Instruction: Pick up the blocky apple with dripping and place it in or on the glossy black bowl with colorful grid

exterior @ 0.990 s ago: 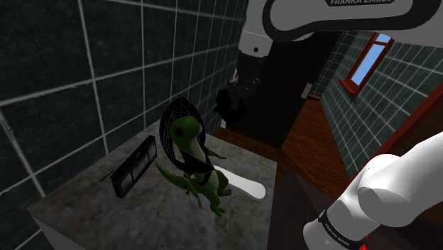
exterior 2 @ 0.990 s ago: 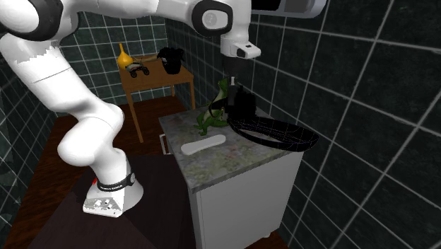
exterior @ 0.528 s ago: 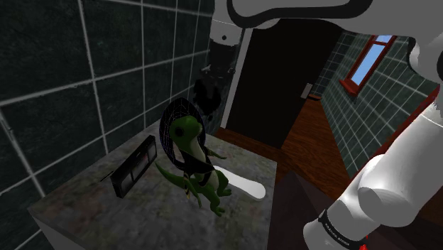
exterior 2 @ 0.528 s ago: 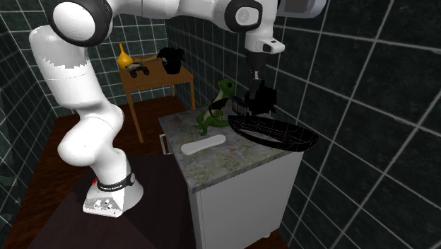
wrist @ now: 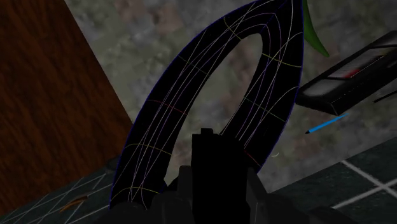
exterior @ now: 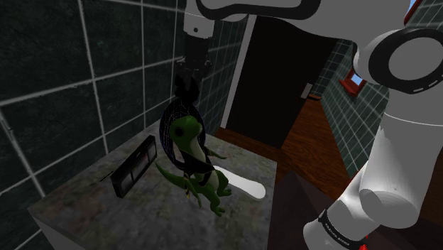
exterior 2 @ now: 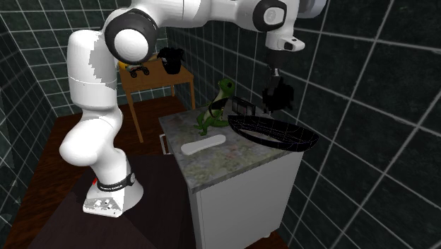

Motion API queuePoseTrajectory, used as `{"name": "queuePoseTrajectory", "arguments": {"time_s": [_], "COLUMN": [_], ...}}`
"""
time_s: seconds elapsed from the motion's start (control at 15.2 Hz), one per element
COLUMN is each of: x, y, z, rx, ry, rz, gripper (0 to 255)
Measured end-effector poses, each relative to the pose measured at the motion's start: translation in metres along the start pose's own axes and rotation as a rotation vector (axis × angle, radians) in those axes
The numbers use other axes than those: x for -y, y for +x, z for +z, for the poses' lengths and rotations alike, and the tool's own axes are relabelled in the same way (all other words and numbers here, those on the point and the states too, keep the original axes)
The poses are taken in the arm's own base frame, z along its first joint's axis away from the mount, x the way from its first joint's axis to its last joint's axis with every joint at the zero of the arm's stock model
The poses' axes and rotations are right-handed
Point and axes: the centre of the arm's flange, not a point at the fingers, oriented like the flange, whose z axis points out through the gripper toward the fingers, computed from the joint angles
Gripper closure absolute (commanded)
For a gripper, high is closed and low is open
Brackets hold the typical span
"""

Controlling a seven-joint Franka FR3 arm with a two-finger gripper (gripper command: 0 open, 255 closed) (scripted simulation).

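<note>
Transport step. Pincer [exterior 2: 274, 101] clamped on dark blocky apple [wrist: 204, 159], hovering over bowl [exterior 2: 284, 136] on counter [exterior 2: 233, 161]. Next: lower into bowl's hollow, open, keep clear of green lizard [exterior 2: 216, 106].

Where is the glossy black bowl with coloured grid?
In the second exterior view, the bowl sits on the mottled counter, right of the green lizard figure.

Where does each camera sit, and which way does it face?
Shoulder view: beside the stand, looking down over the counter toward the tiled wall; the arm shows from base up, gripper above the bowl.
Second exterior view: off the counter's corner, facing the whole arm.
Wrist view: on the hand, looking down onto the bowl; the gripper's black body shows.
Shared: both exterior views show bowl and lizard.
</note>
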Motion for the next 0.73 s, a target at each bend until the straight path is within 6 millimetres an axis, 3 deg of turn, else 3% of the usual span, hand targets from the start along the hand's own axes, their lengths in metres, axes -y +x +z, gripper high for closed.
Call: {"name": "queuePoseTrajectory", "arguments": {"time_s": [0.33, 0.66, 0.73], "x": [0.002, 0.004, 0.001], "y": [0.004, 0.010, 0.010], "z": [0.006, 0.036, 0.053], "rx": [-0.043, -0.049, -0.026], "ry": [0.015, 0.023, 0.014], "rz": [0.002, 0.001, 0.000], "gripper": [255, 255, 255]}}
